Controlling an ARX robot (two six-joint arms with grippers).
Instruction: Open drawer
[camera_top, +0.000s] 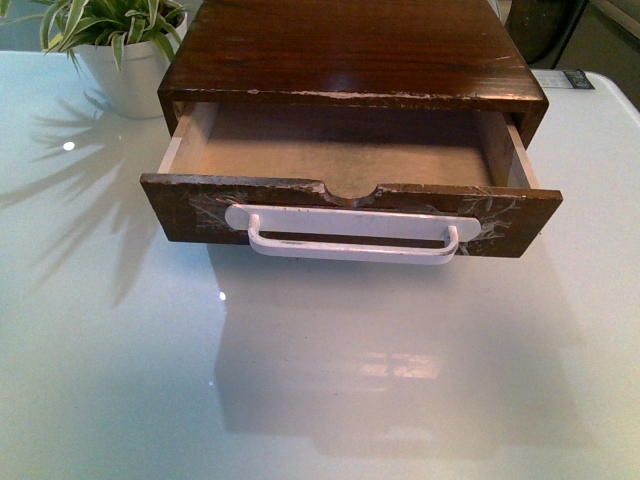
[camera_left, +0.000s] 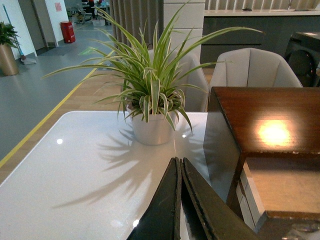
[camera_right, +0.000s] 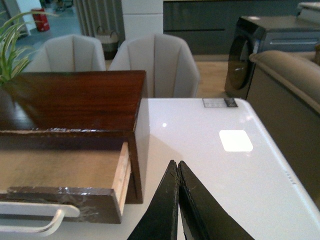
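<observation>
The dark brown wooden drawer (camera_top: 200, 215) stands pulled out of its cabinet (camera_top: 350, 50), showing its pale, empty inside. Its scratched front carries a wide white bar handle (camera_top: 350, 235) and a half-round notch in the top edge. Neither arm shows in the front view. My left gripper (camera_left: 180, 162) is shut and empty, above the table beside the drawer's left side (camera_left: 255, 200). My right gripper (camera_right: 177, 164) is shut and empty, above the table beside the drawer's right side (camera_right: 120, 182); the handle shows there too (camera_right: 35, 210).
A potted spider plant (camera_top: 120, 50) stands on the glossy white table (camera_top: 320, 380) left of the cabinet; it also shows in the left wrist view (camera_left: 152, 100). Grey chairs (camera_right: 155, 65) stand behind the table. A small card (camera_right: 220, 102) lies near the far right edge.
</observation>
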